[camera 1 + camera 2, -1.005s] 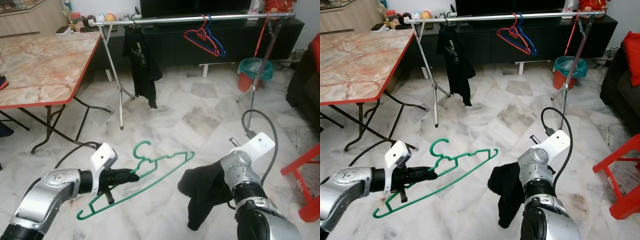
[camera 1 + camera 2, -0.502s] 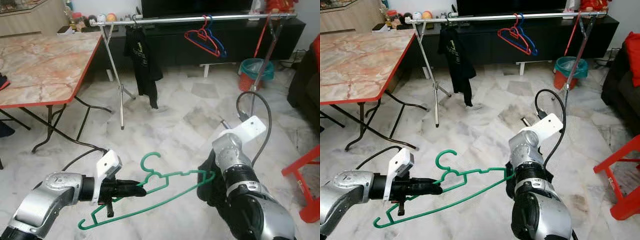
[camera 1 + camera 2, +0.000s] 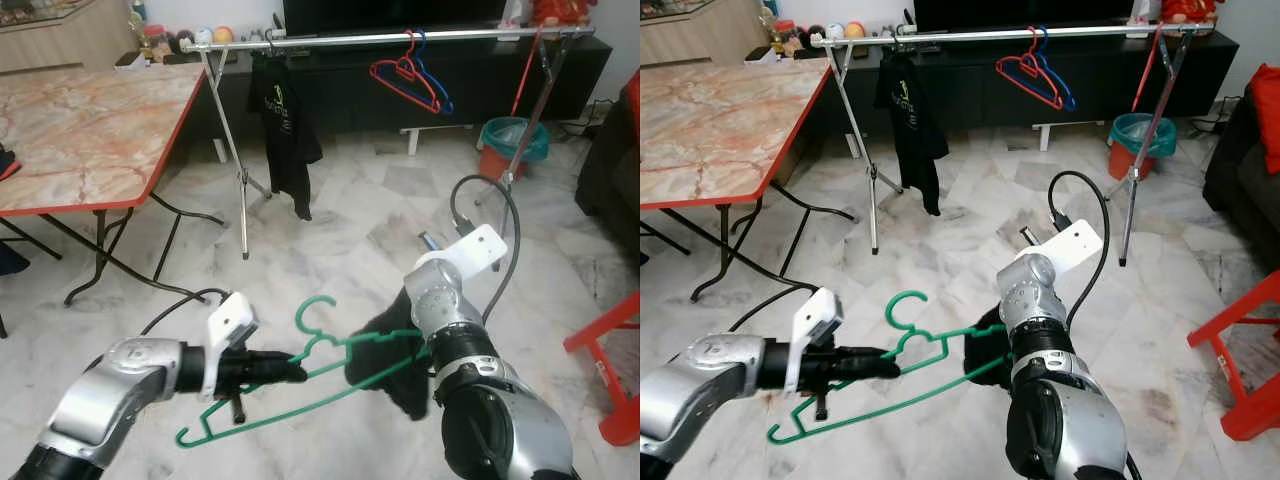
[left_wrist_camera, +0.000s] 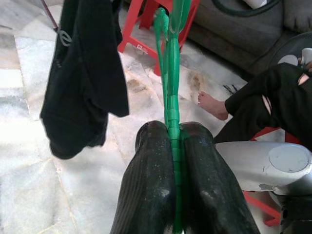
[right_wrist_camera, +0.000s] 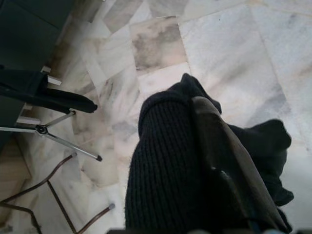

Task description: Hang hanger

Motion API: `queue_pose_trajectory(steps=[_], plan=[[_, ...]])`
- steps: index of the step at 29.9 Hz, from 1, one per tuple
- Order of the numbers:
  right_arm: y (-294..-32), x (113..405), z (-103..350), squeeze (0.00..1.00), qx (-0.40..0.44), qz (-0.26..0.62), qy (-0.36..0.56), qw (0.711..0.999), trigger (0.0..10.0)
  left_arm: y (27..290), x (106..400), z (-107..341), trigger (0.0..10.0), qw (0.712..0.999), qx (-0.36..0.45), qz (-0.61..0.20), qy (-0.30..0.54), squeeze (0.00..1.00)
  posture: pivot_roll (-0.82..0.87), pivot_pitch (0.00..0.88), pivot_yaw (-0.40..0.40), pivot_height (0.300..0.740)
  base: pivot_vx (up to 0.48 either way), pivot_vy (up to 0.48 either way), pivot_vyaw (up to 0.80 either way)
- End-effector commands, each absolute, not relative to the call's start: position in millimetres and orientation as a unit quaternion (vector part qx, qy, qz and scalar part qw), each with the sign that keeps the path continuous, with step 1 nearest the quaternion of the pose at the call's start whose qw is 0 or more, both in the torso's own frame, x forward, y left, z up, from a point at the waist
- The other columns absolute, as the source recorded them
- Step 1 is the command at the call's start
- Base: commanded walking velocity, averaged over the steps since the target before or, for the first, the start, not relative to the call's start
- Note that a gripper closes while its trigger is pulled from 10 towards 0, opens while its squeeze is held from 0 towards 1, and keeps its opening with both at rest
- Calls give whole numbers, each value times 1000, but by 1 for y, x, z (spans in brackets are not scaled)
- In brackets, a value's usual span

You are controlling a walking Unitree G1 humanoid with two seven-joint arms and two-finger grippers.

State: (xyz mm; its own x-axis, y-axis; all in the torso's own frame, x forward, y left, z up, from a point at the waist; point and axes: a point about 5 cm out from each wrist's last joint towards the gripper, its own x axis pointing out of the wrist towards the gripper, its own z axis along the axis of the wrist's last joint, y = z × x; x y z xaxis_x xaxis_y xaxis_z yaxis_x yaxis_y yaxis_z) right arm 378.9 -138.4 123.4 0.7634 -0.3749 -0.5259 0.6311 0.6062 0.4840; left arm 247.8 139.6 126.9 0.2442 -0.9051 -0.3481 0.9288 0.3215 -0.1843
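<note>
While the left gripper pinches the green hanger between pressed fingers above the floor, the right gripper clamps a black garment touching the hanger's far end.

A pale marble floor bears the clothes rack's legs, a folding table and seemingly a bin.
</note>
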Motion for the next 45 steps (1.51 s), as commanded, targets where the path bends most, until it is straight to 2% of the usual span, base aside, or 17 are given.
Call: queue_pose_trajectory(steps=[1,5,7,9,15,20,27,30,40,45], plan=[[-133,385,139,0,342,-272,165,884,10000,143,255,126,10000,803,53,-560,198,0,-21,0,69,740,0,0,0],[-130,385,141,0,348,-265,167,884,10000,146,270,119,10000,831,90,-510,201,0,-20,0,69,740,0,0,0],[-129,386,141,0,349,-264,167,884,10000,147,272,118,10000,836,99,-500,201,0,-21,0,69,740,0,0,0],[-128,386,143,0,350,-262,166,884,10000,151,282,114,10000,857,109,-461,203,0,-21,0,68,740,0,0,0],[-124,387,145,0,355,-252,168,884,10000,151,289,112,10000,869,115,-438,198,0,-20,0,64,740,0,0,0],[-121,388,145,0,358,-245,171,885,10000,144,284,120,10000,860,74,-472,176,0,-17,0,61,740,0,0,0],[-118,388,145,0,363,-239,175,883,10000,138,271,125,10000,827,41,-534,172,0,-15,0,59,740,0,0,0],[-117,388,145,0,366,-239,177,882,10000,135,271,126,10000,826,37,-537,170,0,-13,0,58,740,0,0,0],[-112,388,146,0,371,-232,179,881,10000,147,297,123,10000,884,67,-432,164,0,-12,1,62,740,0,0,0],[-111,388,146,0,372,-230,181,881,10000,149,301,124,10000,896,66,-409,163,0,-12,2,62,740,0,0,0]])
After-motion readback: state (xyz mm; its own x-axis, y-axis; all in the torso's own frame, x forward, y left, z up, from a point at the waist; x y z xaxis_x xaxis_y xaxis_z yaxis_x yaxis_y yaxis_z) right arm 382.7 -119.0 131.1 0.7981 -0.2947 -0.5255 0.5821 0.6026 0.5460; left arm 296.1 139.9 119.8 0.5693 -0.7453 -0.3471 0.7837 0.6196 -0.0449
